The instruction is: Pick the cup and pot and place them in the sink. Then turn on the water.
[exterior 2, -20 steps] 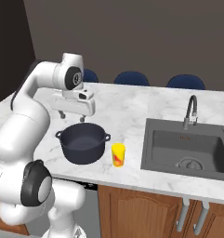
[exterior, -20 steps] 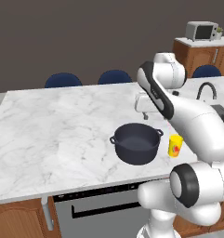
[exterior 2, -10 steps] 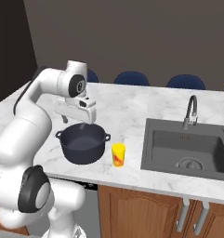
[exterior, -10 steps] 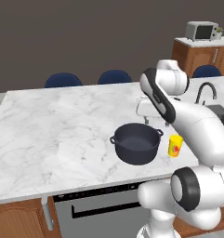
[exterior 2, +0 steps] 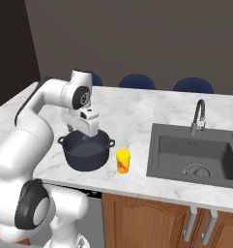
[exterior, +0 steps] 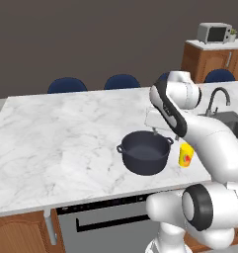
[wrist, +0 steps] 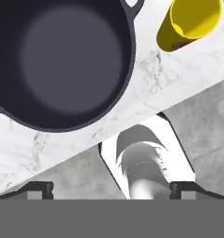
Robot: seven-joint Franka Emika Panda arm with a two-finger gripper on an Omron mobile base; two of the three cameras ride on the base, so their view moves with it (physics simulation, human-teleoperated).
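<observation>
The dark navy pot (exterior: 144, 152) (exterior 2: 86, 150) stands near the counter's front edge, no lid, two small side handles. To its right, a short gap away, stands the small yellow cup (exterior: 186, 155) (exterior 2: 123, 161). My gripper (exterior: 165, 133) (exterior 2: 82, 136) hangs open just above the pot's far rim, fingers pointing down, nothing between them. From the hand view I look down into the empty pot (wrist: 62, 60), with the cup (wrist: 190, 22) at the upper right and my gripper (wrist: 111, 188) wide open. The sink (exterior 2: 185, 170) lies further right, with no water falling from its faucet (exterior 2: 199, 115).
The counter's front edge (wrist: 132, 123) runs just below the pot, with grey floor beyond it. Blue chairs (exterior: 122, 81) stand behind the counter. A microwave (exterior: 214, 32) sits on the far back cabinet. Marble (exterior: 56, 133) stretches bare to the pot's left.
The hand has come down and forward from behind the pot to just over its rim. Its jaws stayed open. Pot and cup have not moved.
</observation>
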